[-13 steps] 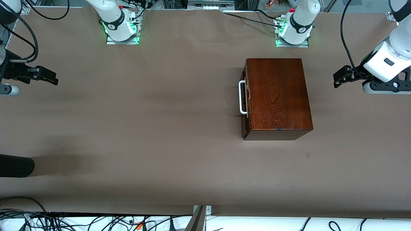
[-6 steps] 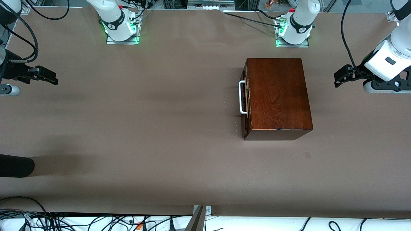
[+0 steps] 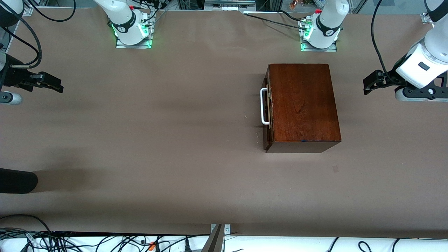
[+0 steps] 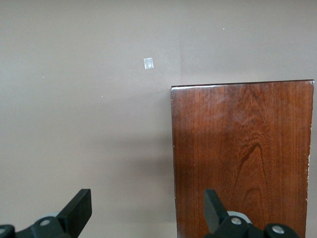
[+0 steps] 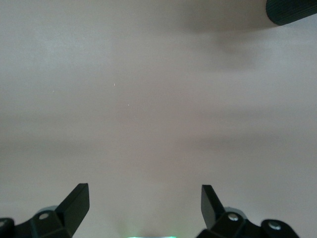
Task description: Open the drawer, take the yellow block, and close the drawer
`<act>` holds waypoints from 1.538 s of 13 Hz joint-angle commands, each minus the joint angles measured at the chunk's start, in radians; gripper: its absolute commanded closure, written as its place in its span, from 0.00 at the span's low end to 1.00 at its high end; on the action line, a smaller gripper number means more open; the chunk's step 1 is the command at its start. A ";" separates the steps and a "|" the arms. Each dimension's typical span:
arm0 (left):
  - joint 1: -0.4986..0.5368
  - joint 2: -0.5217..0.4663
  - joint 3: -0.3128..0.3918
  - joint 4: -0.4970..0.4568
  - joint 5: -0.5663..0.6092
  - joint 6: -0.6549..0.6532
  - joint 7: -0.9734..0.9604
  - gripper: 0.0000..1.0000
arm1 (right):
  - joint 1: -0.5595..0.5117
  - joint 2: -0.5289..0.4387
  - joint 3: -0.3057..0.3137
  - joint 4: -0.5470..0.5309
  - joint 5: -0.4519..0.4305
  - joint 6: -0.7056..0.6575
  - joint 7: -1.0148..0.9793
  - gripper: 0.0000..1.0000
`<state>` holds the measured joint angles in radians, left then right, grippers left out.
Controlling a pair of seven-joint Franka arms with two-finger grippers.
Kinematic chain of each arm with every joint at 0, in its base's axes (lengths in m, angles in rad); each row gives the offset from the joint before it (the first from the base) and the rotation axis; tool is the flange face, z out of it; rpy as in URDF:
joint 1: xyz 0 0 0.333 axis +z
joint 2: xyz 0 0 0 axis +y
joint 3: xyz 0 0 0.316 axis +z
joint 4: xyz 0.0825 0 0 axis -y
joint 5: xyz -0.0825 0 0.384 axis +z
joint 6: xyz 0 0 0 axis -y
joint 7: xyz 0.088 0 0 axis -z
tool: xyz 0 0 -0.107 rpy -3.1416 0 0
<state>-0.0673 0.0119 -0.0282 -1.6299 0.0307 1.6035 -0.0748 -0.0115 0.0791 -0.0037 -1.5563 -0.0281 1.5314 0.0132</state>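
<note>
A dark reddish-brown wooden box stands on the table toward the left arm's end. Its drawer is shut, its dark front and white U-shaped handle facing the right arm's end. The yellow block is hidden. My left gripper is open and empty, in the air past the box at the left arm's end; its wrist view shows the box top. My right gripper is open and empty at the right arm's end, over bare table.
The brown table cover spreads bare between the box and the right arm's end. A black rounded object juts in at the edge at the right arm's end. A small pale mark lies on the cover nearer the camera than the box.
My left gripper has not moved and stays beside the box. The right arm, box and drawer have not moved.
</note>
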 commanded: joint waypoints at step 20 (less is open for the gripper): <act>-0.377 0.396 -0.273 0.102 0.100 0.151 -0.570 0.00 | -0.019 -0.027 0.014 -0.021 0.007 0.009 -0.021 0.00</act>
<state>-0.4065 0.3781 -0.3067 -1.5408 0.0846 1.7366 -0.5727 -0.0118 0.0789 -0.0033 -1.5562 -0.0282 1.5323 0.0129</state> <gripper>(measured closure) 0.000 0.000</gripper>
